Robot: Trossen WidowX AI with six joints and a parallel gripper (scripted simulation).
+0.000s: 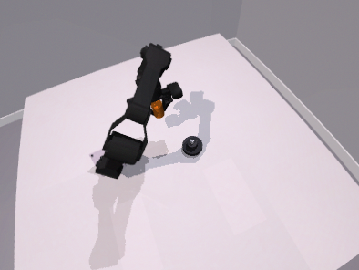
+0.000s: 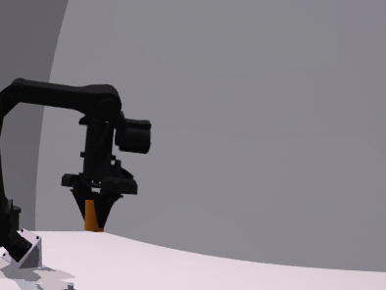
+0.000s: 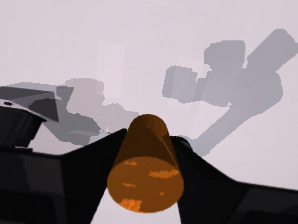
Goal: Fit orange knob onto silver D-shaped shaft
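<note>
Knob, the orange one (image 1: 158, 109) (image 2: 91, 216) (image 3: 145, 184), sits right between your claw's fingers, and your claw (image 1: 158, 108) (image 2: 93, 220) (image 3: 147, 136) is clenched on it, one finger pressing each side! You've got it raised over the table, narrow end showing beyond the broad, round face in your wrist view, brighter orange patches glowing across that face. Look below and to the right of your claw in the top view: there's the round black pedestal (image 1: 186, 150), well apart from the knob, its silver shaft (image 1: 192, 141) (image 2: 71, 285) standing bare. The exterior view catches just the shaft's tip at the bottom edge, lower than your claw

Under your claw spreads the pale pinkish table (image 1: 237, 182) (image 2: 220, 274) (image 3: 150, 30), with your arm's grey shadows falling around it. Beyond your claw rise grey walls (image 1: 91, 41) (image 2: 245, 122), a light baseboard (image 1: 296, 105) running along the foot of one, off to the claw's right from the top. Over to your claw's left in the exterior view, a pale plate (image 2: 35, 245) carries small dark dots, too tiny for you to make out as lettering or anything else
</note>
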